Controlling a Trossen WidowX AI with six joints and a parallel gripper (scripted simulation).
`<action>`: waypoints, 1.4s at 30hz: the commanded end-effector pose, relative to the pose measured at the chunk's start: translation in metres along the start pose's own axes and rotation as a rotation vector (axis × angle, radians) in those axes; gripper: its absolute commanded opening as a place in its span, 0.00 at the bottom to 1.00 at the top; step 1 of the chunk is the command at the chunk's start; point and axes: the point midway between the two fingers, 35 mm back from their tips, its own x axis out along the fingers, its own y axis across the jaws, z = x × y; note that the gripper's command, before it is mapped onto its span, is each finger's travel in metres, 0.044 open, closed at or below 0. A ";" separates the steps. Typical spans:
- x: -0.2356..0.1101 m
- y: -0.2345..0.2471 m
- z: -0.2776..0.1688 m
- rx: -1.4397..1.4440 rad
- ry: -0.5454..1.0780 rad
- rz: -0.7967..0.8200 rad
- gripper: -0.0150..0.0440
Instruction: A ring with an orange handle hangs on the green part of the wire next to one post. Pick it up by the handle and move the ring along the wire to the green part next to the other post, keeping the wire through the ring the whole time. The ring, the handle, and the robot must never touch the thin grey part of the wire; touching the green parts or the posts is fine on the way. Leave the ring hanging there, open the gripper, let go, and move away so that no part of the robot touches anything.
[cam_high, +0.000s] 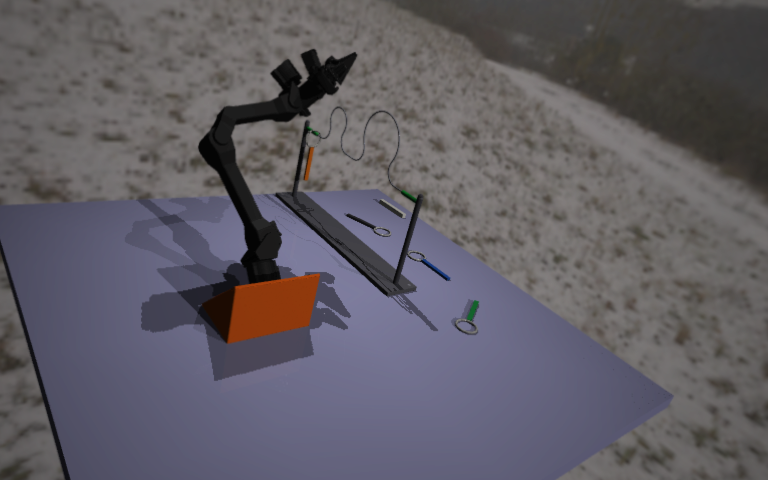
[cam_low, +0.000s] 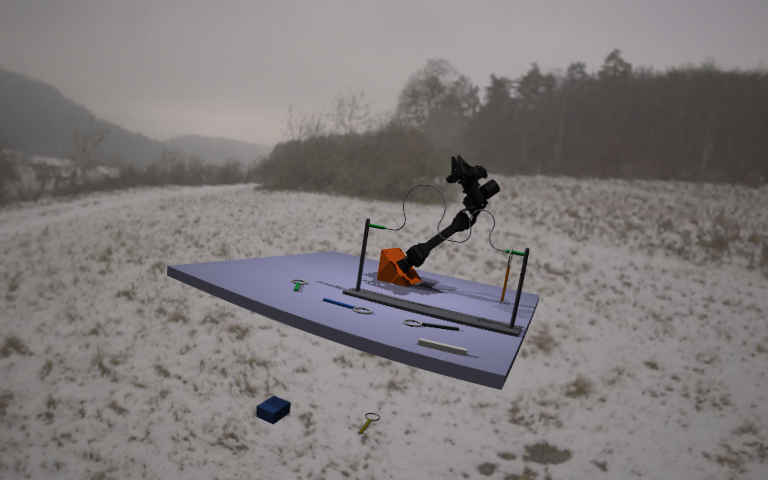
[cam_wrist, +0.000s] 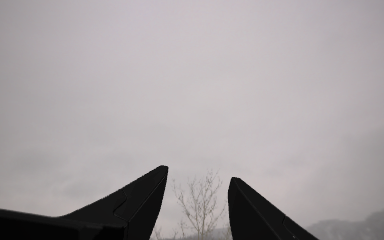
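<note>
Orange handle (cam_high: 308, 163) and its ring (cam_high: 312, 138) hang below my gripper (cam_high: 341, 63), on the green wire segment (cam_high: 313, 133) just beside the near post (cam_high: 300, 158); nothing of mine touches them. My gripper points upward, its fingers partly apart with only sky and a bare tree between them, so I hold nothing. The thin grey wire (cam_high: 362, 135) loops away beneath me toward the other green segment (cam_high: 408, 195) at the far post (cam_high: 408, 237). Well below me on the table (cam_high: 396, 396) lie a black-handled ring (cam_high: 369, 224), a blue-handled ring (cam_high: 430, 264), a green-handled ring (cam_high: 469, 318) and a white bar (cam_high: 391, 207).
</note>
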 end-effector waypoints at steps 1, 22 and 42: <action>-0.024 0.034 -0.027 0.071 0.097 0.099 0.53; -0.238 0.155 -0.118 0.335 0.621 0.496 0.53; -0.493 0.149 -0.168 0.246 0.911 0.677 0.53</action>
